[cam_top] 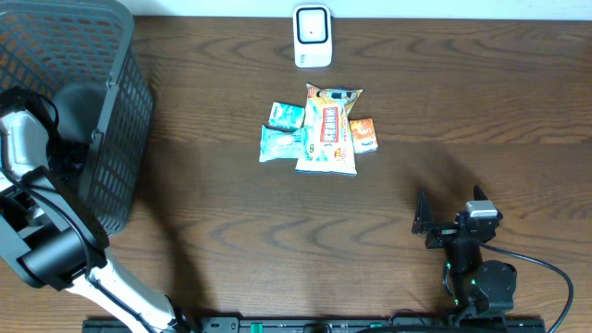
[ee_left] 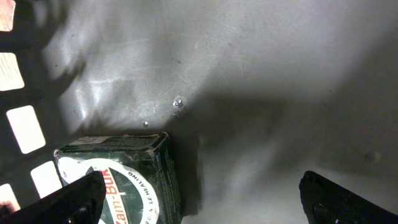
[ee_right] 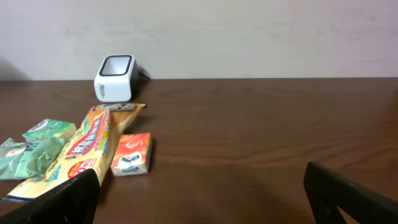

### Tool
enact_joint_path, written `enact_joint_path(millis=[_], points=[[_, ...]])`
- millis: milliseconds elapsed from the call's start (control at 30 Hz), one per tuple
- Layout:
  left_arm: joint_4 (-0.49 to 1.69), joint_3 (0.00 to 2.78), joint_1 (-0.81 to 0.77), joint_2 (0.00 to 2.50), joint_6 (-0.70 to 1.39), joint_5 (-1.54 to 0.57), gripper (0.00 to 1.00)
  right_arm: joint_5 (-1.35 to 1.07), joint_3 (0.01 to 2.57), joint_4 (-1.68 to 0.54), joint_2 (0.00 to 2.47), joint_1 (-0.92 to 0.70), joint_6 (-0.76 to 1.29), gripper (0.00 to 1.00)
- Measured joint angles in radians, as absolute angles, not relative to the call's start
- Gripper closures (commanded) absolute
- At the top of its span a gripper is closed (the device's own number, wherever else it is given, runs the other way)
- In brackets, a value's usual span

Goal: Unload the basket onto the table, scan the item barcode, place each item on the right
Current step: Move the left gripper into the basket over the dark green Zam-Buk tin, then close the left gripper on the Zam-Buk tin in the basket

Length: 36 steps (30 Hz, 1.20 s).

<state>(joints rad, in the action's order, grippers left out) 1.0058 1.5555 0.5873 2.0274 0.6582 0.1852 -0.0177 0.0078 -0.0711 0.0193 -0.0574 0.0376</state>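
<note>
The white barcode scanner [cam_top: 313,35] stands at the back middle of the table and also shows in the right wrist view, scanner [ee_right: 115,78]. My left arm reaches down into the grey basket [cam_top: 111,111]. There my left gripper [ee_left: 202,202] is open above the basket floor. A dark green box [ee_left: 118,174] with a white round label lies under its left finger [ee_left: 78,199]. My right gripper [cam_top: 449,215] is open and empty near the front right, facing the item pile.
In the middle of the table lie a yellow snack packet [cam_top: 330,129], an orange tissue pack [cam_top: 363,135] and two green packets [cam_top: 285,143]. The basket's mesh walls surround my left gripper. Bare wood lies between my right gripper and the pile.
</note>
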Motion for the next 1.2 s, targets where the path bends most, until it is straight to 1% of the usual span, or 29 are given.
enact_joint_path(millis=[433, 767, 1000, 1200], points=[[0.948, 1.555, 0.587, 2.027, 0.665, 0.029, 0.02, -0.018, 0.008, -0.071, 0.019, -0.057, 0.038, 0.01], [0.939, 1.555, 0.619, 2.022, 0.661, 0.008, 0.02, -0.018, 0.008, -0.071, 0.019, -0.057, 0.038, 0.01], [0.981, 1.555, 0.681, 1.945, 0.681, 0.006, 0.03, -0.018, 0.008, -0.071, 0.019, -0.057, 0.038, 0.01], [1.036, 1.555, 0.685, 1.928, 0.743, 0.005, 0.02, -0.018, 0.008, -0.071, 0.019, -0.057, 0.038, 0.01]])
